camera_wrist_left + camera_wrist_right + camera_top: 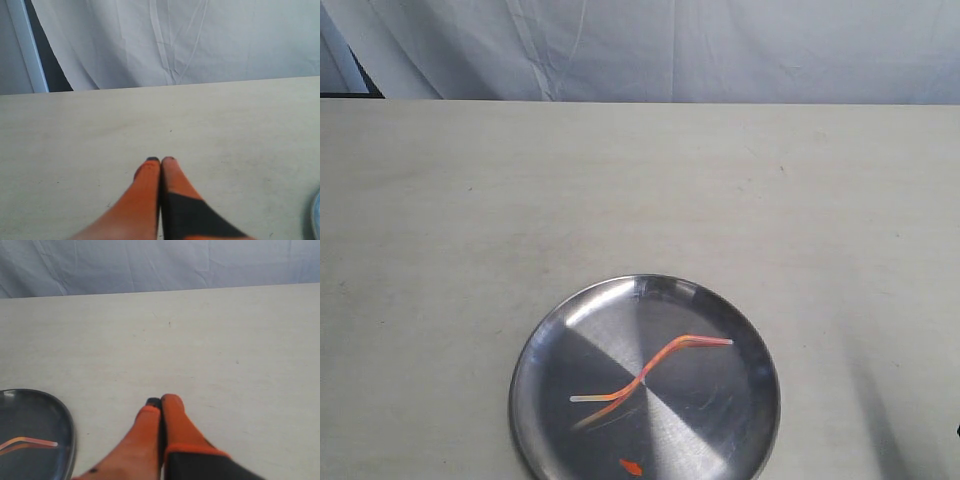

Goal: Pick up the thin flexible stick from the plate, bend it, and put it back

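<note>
Orange-red plastic stick (645, 375), bent, on round steel plate (720, 415); left hand (161, 160) & right hand (161, 401) together, empty; prob. done, next: stay clear.

Pale table (470, 250), white cloth (720, 50), orange chip (631, 466)

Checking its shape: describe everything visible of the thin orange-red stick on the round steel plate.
The very thin orange-red plastic stick has pale whitish ends and is bent into a shallow S-curve. It lies flat across the middle of the round brushed-steel plate, inside its rim, faintly mirrored in the metal. Only the plate touches it; a tiny orange chip lies apart.
</note>
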